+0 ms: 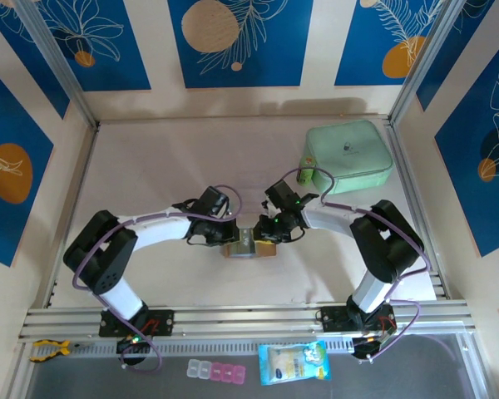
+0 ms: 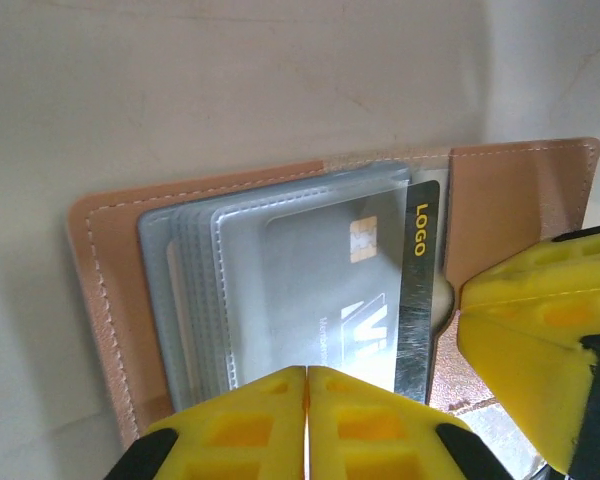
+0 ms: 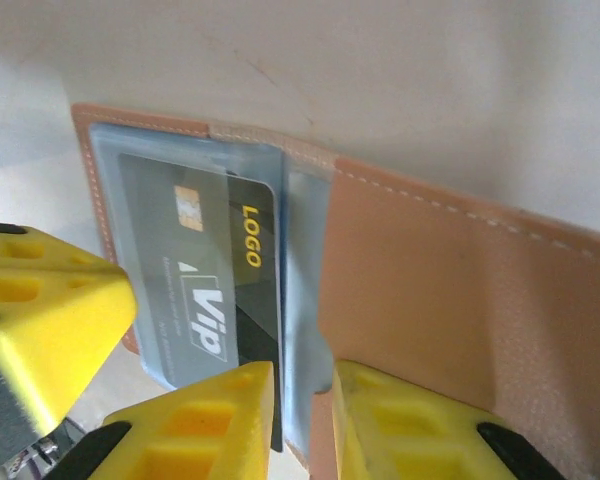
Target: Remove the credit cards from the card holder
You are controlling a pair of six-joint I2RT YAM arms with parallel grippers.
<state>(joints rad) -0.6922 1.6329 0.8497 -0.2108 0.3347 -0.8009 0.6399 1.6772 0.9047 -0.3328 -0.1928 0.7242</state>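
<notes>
Left gripper (image 2: 307,425) pressed shut at sleeve edge | right gripper (image 3: 302,425) part open at tan flap of card holder (image 2: 500,200), lying open on table (image 2: 230,80) between arms | dark credit card (image 2: 420,290), gold LOGO, partly out of grey sleeve (image 2: 240,290) | mint-green case (image 1: 349,156) far right

We saw the tan leather holder (image 1: 249,247) lying open and flat on the pale surface (image 1: 158,166), about midway across, with pale stitching along its edges. Clear grey sleeves (image 2: 210,300) were fanned over its inner side. A dark card (image 2: 420,290) with a gold chip, yellow "LOGO" and white "Vip" print sat in one sleeve, its long edge poking out toward the bare flap.
</notes>
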